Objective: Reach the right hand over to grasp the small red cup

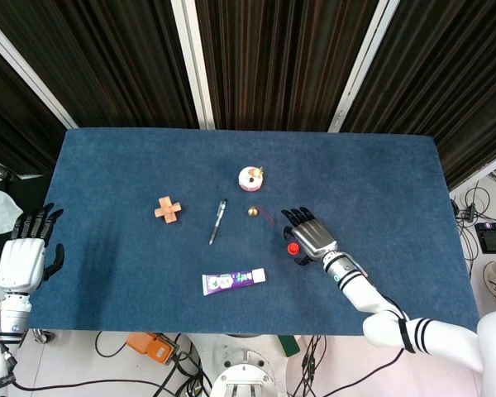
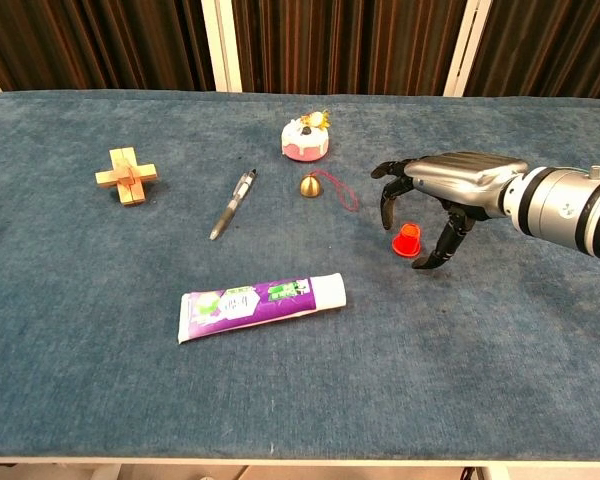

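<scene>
The small red cup (image 2: 407, 240) (image 1: 293, 247) stands upside down on the blue table, right of centre. My right hand (image 2: 448, 190) (image 1: 307, 237) hovers over it, palm down. Its fingers curve around the cup on both sides but stay apart from it. Nothing is held in that hand. My left hand (image 1: 23, 256) hangs off the table's left edge with its fingers spread and nothing in it; the chest view does not show it.
A small brass bell with a red cord (image 2: 313, 186) lies just left of my right hand. Behind it sits a pink cake toy (image 2: 306, 140). A pen (image 2: 232, 204), a wooden cross puzzle (image 2: 126, 175) and a purple toothpaste tube (image 2: 262, 302) lie further left.
</scene>
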